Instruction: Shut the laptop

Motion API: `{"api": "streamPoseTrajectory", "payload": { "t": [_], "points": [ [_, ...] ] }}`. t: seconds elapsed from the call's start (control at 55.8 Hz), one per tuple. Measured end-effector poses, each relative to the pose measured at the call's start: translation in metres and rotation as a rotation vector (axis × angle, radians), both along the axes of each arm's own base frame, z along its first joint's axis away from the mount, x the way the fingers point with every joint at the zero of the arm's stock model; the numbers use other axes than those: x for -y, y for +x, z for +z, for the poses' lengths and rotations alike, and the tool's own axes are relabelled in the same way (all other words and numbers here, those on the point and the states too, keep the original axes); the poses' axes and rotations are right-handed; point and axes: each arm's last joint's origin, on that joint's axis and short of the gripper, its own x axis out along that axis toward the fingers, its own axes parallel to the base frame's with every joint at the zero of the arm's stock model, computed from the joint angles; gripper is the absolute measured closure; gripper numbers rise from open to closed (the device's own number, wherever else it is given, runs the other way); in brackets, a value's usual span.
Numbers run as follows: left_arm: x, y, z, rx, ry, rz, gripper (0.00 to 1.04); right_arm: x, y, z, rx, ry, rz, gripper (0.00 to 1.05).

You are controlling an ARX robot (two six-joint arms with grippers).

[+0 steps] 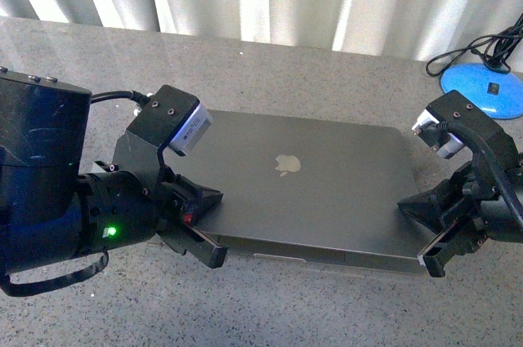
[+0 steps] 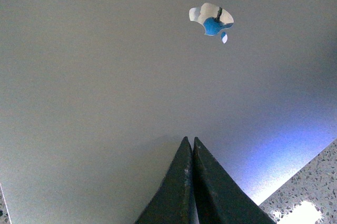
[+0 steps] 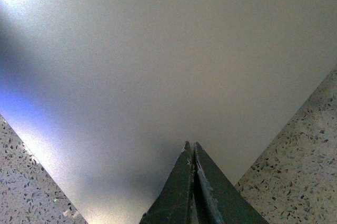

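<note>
laptop point(image 1: 310, 192) mid-table point(image 1: 270, 69), lid down over base, apple logo point(image 1: 287, 164) facing up. left claw point(image 1: 214, 197) at lid's left edge, fingers pressed together, tips over grey lid, pinching nothing. right claw point(image 1: 406, 202) near lid's right front corner, fingers also pressed together over lid, holding nothing. whether either claw touches lid: cannot tell. blue lamp base point(image 1: 482, 92) with black cable at far right, apart from laptop.
</note>
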Motion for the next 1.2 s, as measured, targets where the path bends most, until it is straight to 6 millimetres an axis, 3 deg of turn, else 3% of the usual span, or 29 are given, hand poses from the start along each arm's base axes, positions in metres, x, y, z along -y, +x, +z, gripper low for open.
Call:
{"api": "streamPoseTrajectory", "payload": {
  "t": [1.201],
  "points": [
    [-0.015, 0.003, -0.023, -0.053, -0.045, 0.047, 1.01, -0.004, 0.006, -0.013, -0.022, -0.034, 0.01, 1.04]
  ]
}}
